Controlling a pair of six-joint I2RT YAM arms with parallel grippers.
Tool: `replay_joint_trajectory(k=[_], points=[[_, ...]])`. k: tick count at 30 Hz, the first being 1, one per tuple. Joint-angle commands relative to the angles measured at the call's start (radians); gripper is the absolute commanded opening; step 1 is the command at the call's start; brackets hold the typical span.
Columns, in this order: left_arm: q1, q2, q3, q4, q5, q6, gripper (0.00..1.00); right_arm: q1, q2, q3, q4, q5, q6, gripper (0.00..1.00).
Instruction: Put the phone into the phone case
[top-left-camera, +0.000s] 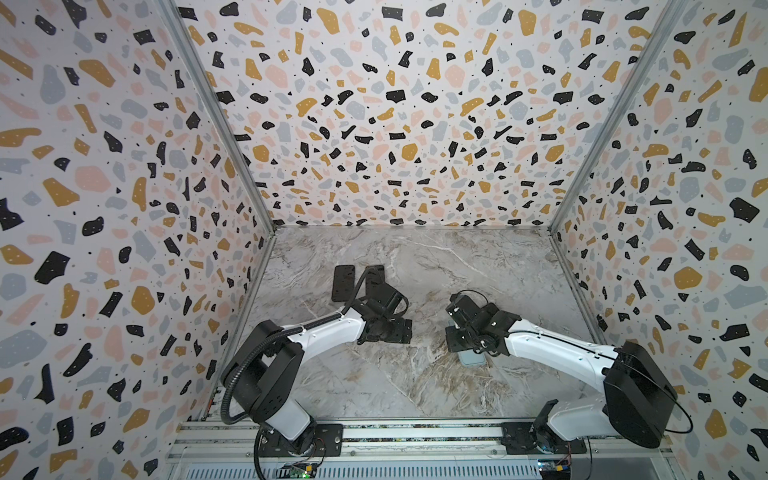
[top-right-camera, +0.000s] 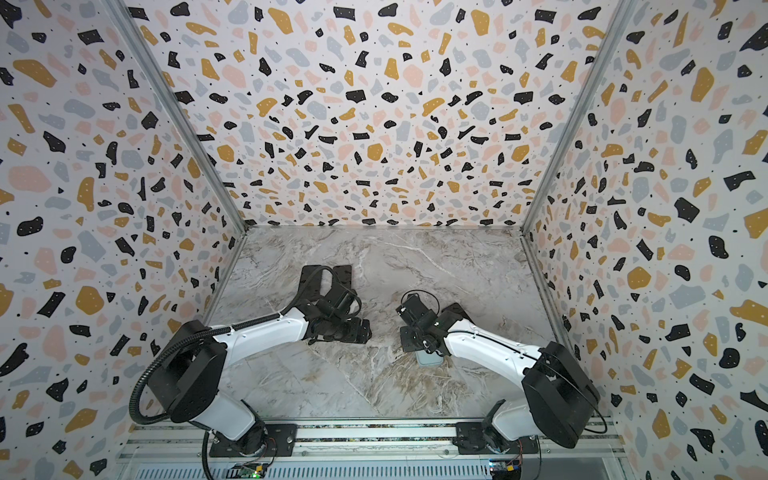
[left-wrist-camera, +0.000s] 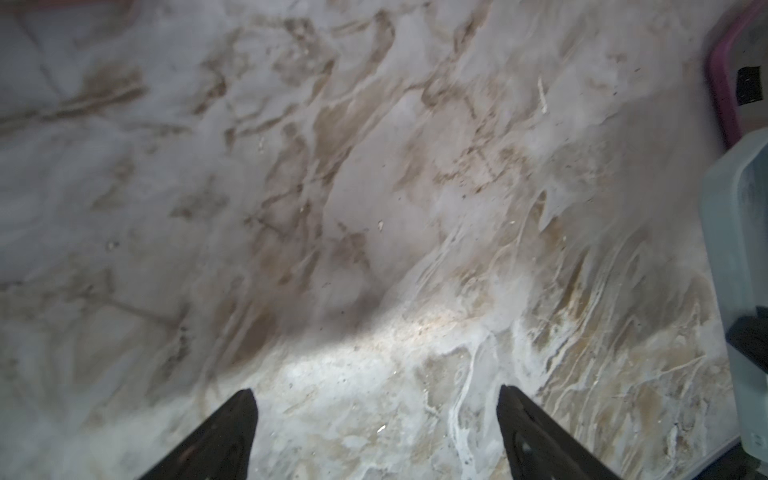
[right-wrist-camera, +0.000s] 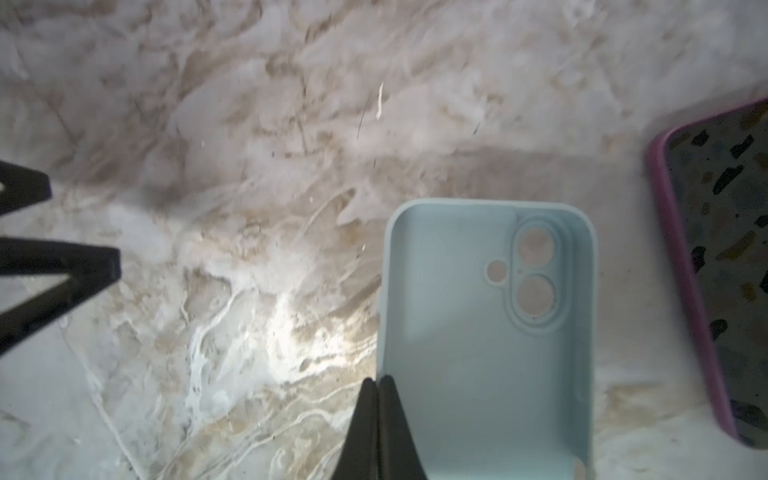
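Table (top-left-camera: 457, 257): marble. Left hand (left-wrist-camera: 376, 390) is spread over bare top, prob. free to fetch. Right hand (right-wrist-camera: 377, 380) is pressed together at the pale-blue case (right-wrist-camera: 457, 353) side wall, seemingly steadying it, open side up. Your purple-rimmed phone (right-wrist-camera: 731, 249) lies just beside it, screen up.

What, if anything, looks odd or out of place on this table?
Nothing is spilled or broken. One oddity: the phone beside the empty blue case already has a purple rim, seemingly a case of its own. The right gripper is shut on the blue case's side wall.
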Motion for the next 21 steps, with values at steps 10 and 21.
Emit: replay_joint_trajectory(k=[10,21], points=[[0.025,-0.057,-0.073,0.053,-0.047,-0.028,0.92,0.077,-0.007,-0.113,0.139,-0.122,0.174,0.04],[0.025,-0.044,-0.056,0.052,-0.046,-0.022,0.92,0.081,0.033,-0.095,0.148,-0.121,0.148,0.24]])
